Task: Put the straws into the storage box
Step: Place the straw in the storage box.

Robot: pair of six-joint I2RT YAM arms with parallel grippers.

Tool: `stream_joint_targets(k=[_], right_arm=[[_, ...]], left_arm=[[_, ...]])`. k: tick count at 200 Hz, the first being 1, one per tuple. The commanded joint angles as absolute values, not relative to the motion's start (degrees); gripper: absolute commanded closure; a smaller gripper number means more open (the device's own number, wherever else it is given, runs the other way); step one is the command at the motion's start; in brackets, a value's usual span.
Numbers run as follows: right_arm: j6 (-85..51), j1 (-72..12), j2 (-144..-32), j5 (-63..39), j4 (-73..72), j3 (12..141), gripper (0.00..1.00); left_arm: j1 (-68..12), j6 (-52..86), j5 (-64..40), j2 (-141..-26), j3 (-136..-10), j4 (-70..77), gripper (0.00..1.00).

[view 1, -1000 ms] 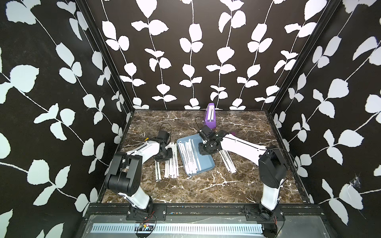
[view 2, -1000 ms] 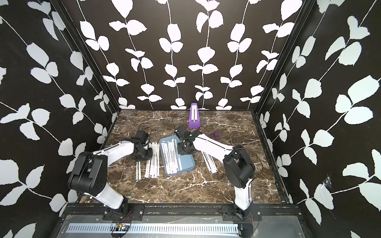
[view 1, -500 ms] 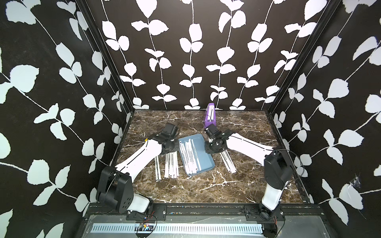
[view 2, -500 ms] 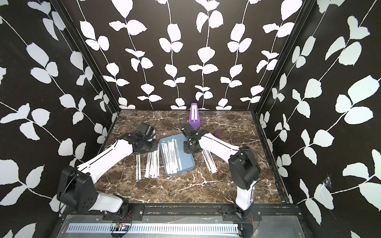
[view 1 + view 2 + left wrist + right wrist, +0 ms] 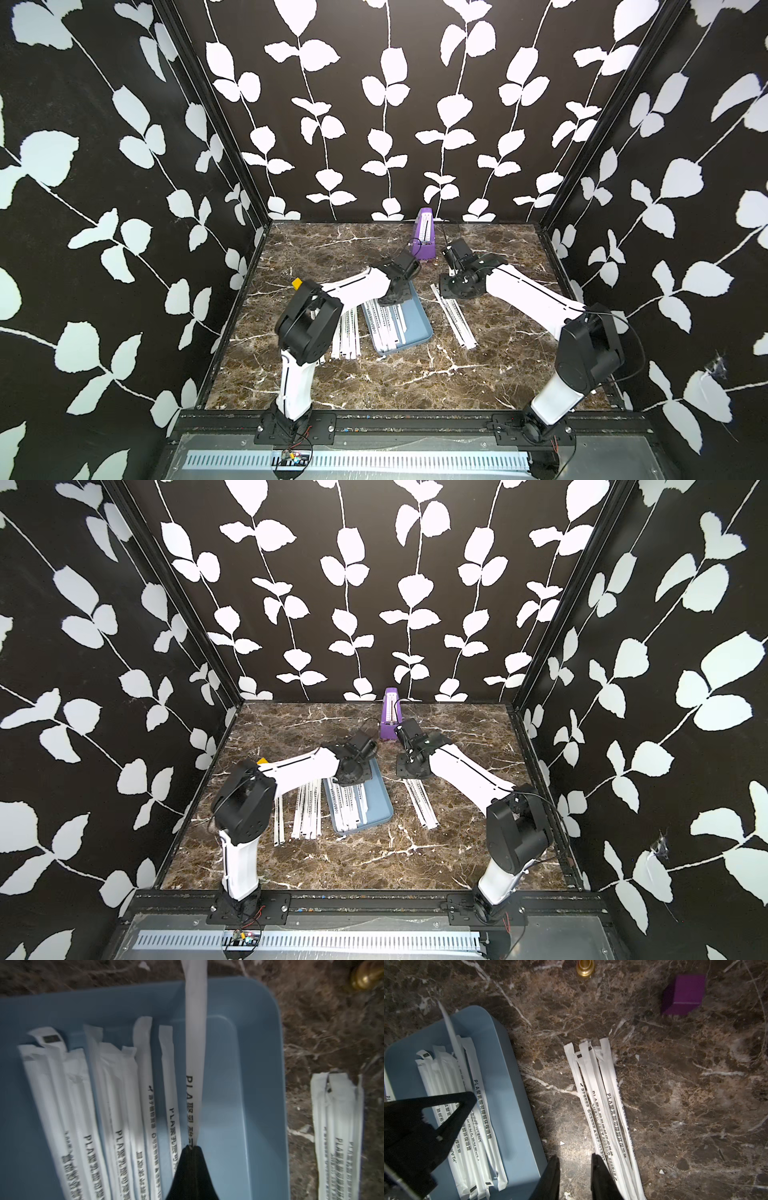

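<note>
The light-blue storage box (image 5: 417, 328) (image 5: 380, 802) lies mid-table with several white wrapped straws (image 5: 116, 1105) lying lengthwise in it. My left gripper (image 5: 192, 1147) hangs over the box's far end (image 5: 397, 293), shut on one straw (image 5: 195, 1043) whose free end reaches past the rim (image 5: 259, 993). More straws lie in a pile (image 5: 347, 332) left of the box and in another pile (image 5: 602, 1095) (image 5: 455, 316) right of it. My right gripper (image 5: 575, 1159) stands open and empty over bare marble between the box (image 5: 517, 1105) and the right pile, at that pile's far end (image 5: 457, 286).
A tall purple wedge-shaped object (image 5: 424, 232) stands at the back centre. A small purple cube (image 5: 683, 995) and a small brass piece (image 5: 584, 969) sit on the marble beyond the right pile. Black leaf-patterned walls enclose the table on three sides.
My left arm swung from the left pile to over the box, carrying a straw. My right gripper left the box and moved right, to the right pile.
</note>
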State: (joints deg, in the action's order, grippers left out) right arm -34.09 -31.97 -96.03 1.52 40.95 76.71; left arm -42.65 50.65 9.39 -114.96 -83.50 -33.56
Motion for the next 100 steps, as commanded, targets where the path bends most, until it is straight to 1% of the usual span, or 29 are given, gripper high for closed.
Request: stream_joint_targets(k=[1, 30, 100], right_arm=[[-33.9, -32.2, -95.3, 0.9, 39.5, 74.0, 0.72], [-33.8, -32.2, -95.0, 0.9, 39.3, 73.5, 0.72], [-34.5, -32.2, -96.0, -0.4, 37.6, 73.2, 0.72]], left_arm=[[-43.5, 52.5, 10.0, -115.4, -86.6, -35.6, 1.00], [-43.5, 54.2, 11.0, -117.3, -87.1, -38.2, 1.00], [-43.4, 56.0, 11.2, -117.4, -85.9, -41.1, 1.00]])
